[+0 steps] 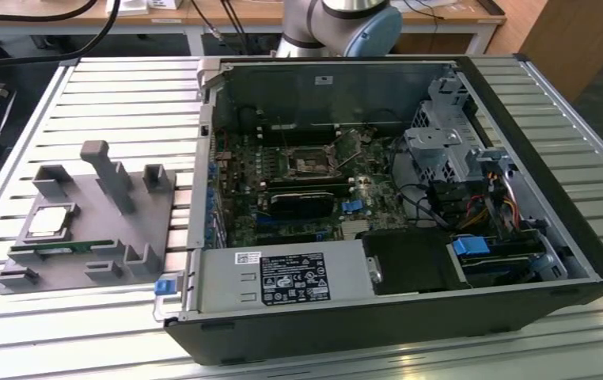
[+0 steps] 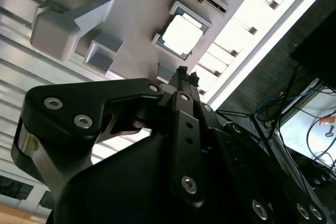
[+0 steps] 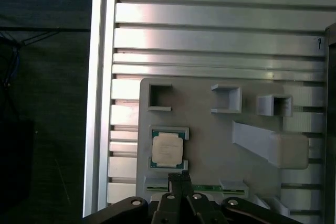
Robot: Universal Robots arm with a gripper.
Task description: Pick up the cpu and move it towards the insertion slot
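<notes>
Hovering over the grey tray [image 3: 210, 129], the claw [image 3: 179, 178] has its two fingers pressed together tip to tip and grips nothing. In both wrist views the tips sit just beside the cpu [image 3: 168, 149], on the side towards the memory stick [image 3: 210, 188] in the first and away from it in the second. I judge this to be an approach from overhead, roughly lined up but not yet down on the part. The cpu lies flat, silvery face up, in a shallow pocket whose corner brackets keep it square and open to a grasp from above. The thin green memory stick is held in clips of its own alongside. The grey tray rests on the slatted metal counter [image 1: 122, 87], at the exterior view's left. Farther off, towards the exterior view's right, lies the open computer case [image 1: 386, 328]. Its side is off, so the motherboard [image 1: 280, 186] faces upward. The insertion slot [image 1: 310, 162] there is well apart from the cpu.
</notes>
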